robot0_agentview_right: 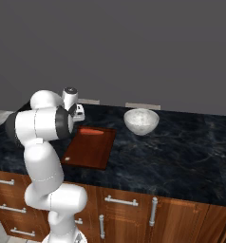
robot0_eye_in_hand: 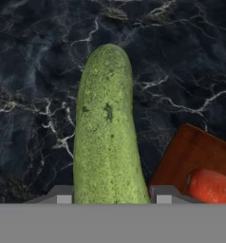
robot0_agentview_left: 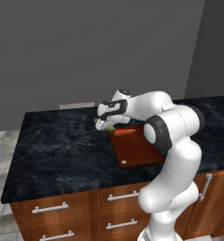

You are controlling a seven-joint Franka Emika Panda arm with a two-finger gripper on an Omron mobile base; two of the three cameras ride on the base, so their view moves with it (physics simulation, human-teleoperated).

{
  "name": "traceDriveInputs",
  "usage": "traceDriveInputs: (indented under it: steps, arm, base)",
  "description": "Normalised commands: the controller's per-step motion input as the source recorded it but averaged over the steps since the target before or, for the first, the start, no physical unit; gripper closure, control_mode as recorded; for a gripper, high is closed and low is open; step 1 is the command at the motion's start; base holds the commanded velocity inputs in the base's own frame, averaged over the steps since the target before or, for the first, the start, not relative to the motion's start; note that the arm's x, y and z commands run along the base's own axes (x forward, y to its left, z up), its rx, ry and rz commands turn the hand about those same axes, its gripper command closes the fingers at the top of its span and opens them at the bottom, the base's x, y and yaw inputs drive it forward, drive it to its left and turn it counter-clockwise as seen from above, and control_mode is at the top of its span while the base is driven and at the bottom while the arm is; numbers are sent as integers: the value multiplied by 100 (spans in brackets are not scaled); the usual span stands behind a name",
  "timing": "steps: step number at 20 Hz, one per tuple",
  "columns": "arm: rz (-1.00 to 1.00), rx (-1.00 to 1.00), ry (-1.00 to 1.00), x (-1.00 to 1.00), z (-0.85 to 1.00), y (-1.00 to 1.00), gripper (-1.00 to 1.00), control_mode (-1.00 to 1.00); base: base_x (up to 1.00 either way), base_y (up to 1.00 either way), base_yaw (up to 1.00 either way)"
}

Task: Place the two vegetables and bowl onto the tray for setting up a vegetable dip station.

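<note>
green cucumber [robot0_eye_in_hand: 107, 128] between pincer [robot0_eye_in_hand: 113, 194] fingertips

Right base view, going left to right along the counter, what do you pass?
Arm → tray with the carrot at its far end → bowl.

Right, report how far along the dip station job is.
Done: the carrot lies on the tray. In hand: the hand is down at the cucumber, a finger on each side, the cucumber over the counter off the tray. Left: the cucumber, then the bowl, sitting on the counter beside the tray.
</note>
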Motion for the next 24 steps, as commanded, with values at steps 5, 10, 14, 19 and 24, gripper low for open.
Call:
traceDriveInputs:
  steps: [5,10,14,19,24]
  arm:
    - [32,-6,-5,-6,0,-36,100,-100]
    - [32,-7,-9,0,0,-40,100,-100]
    - [33,-4,-14,0,0,-51,100,-100]
    - [33,-3,-11,0,-3,-48,100,-100]
    - [29,-7,-6,0,-13,-33,100,-100]
  base:
    - [0,0,0]
    - [0,0,0]
    - [0,0,0]
    - [0,0,0]
    - [0,0,0]
